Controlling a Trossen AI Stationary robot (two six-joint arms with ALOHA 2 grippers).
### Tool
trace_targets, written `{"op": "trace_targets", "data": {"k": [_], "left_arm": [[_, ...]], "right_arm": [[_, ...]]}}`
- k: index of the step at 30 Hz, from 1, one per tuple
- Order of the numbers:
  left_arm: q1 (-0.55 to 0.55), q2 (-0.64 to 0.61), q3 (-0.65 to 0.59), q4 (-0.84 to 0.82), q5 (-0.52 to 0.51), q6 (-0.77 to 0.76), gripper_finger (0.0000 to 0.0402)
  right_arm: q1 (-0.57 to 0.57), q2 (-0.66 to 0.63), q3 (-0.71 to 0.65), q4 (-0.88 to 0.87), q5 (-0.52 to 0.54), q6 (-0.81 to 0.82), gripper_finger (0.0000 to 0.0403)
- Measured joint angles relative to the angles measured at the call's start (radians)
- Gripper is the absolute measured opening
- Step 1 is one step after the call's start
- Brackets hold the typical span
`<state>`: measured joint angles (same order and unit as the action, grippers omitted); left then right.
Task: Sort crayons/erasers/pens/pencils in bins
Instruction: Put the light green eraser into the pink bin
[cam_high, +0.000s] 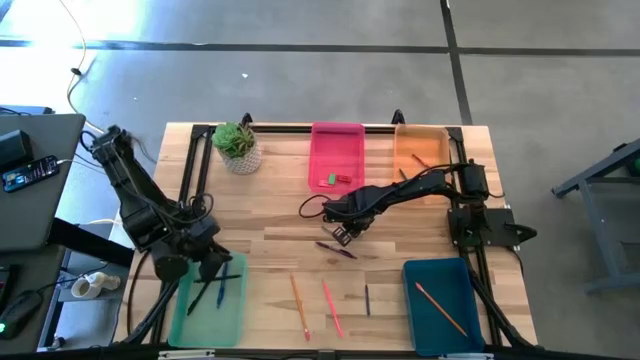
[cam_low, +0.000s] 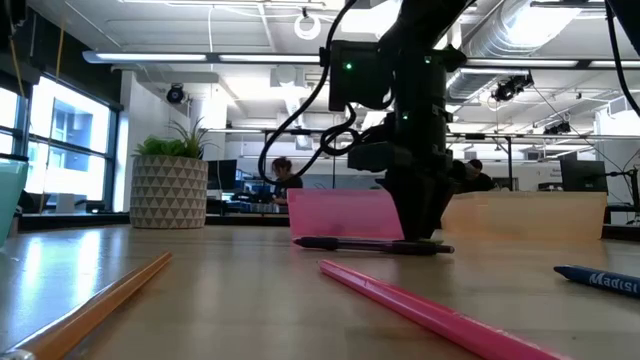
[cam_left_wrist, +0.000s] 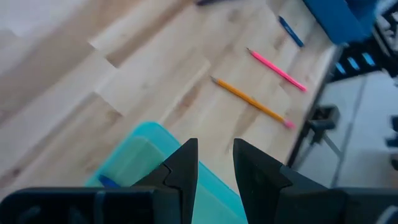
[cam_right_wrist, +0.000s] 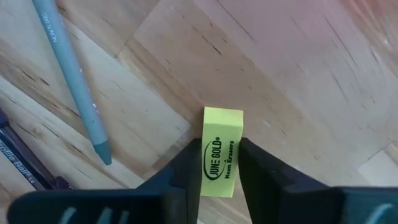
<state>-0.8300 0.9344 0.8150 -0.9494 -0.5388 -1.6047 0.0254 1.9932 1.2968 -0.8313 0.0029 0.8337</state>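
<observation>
My right jaws (cam_right_wrist: 222, 163) pinch the yellow eraser (cam_right_wrist: 222, 151) at frame centre; lift straight, carry to the pink bin (cam_high: 337, 150); left jaws (cam_left_wrist: 216, 163) slightly apart, empty

Grey concrete floor (cam_high: 300, 70); bright windows (cam_low: 70, 140)

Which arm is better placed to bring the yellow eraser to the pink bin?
The right. Its gripper is shut on the yellow eraser at mid-table, close to the pink bin. The left gripper hangs over the green bin.
</observation>
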Motion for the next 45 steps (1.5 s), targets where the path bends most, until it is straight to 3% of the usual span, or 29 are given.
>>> {"op": "trace_targets", "data": {"k": [4,19,28,32,38,45], "left_arm": [[0.057,0.0,0.0,-0.028,-0.012,0.015,0.009],[0.256,0.0,0.0,-0.026,0.015,0.363,0.009],[0.323,0.0,0.0,-0.022,0.015,0.416,0.009],[0.343,0.0,0.0,-0.02,0.006,0.418,0.009],[0.374,0.001,0.0,0.026,-0.093,0.431,0.009],[0.428,0.002,0.0,0.17,-0.105,0.449,0.009]], "right_arm": [[0.0,-0.016,-0.004,-0.009,0.0,-0.003,0.0071],[0.001,-0.131,-0.006,-0.024,-0.026,0.023,0.0063],[-0.029,-0.273,-0.004,0.068,0.023,-0.009,0.0063],[-0.073,-0.322,-0.004,0.123,0.063,-0.089,0.0063],[-0.177,-0.346,-0.003,0.2,0.075,-0.273,0.0063],[-0.263,-0.333,-0.003,0.222,0.205,-0.667,0.0063]]}}
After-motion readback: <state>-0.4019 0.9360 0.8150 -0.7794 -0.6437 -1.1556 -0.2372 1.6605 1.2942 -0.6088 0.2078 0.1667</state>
